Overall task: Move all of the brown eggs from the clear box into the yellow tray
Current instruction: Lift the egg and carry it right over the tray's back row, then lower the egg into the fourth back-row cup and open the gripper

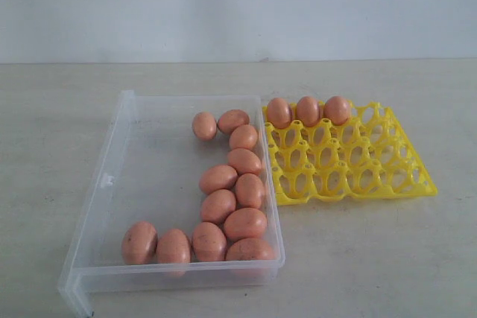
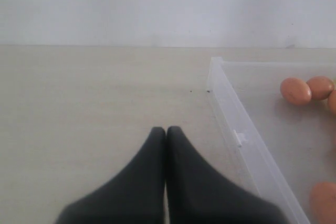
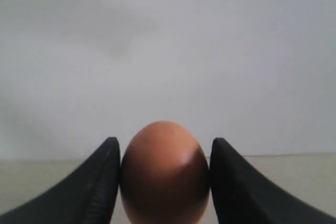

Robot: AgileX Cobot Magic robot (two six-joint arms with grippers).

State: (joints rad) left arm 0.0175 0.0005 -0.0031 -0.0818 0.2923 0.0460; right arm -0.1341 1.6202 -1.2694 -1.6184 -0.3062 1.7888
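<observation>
Brown eggs, smooth reddish-tan ovals (image 1: 245, 223), mostly lie in the large shallow box of clear colourless plastic (image 1: 112, 176). About a dozen are there: four along its near wall, the rest running in a loose column up its right side to a pair near the far wall. Just beside the box's right wall, on the pale table (image 1: 373, 258), sits the bright yellow openwork plastic egg tray (image 1: 358, 176). Only its far row is in use, with three eggs side by side, and every nearer cup is empty. One more egg (image 3: 164, 171) is up in the air, clamped upright between the two dark fingers of the right gripper (image 3: 165, 142). In the exterior view only a sliver of something egg-coloured shows at the top right corner, probably this one, above and beyond the tray. The left gripper (image 2: 166, 129) has its black fingers pressed together on nothing, well above bare table outside the box's left wall. By my reckoning the job is barely a quarter done: three eggs seated, a fourth on its way, and roughly twelve left to carry across.
</observation>
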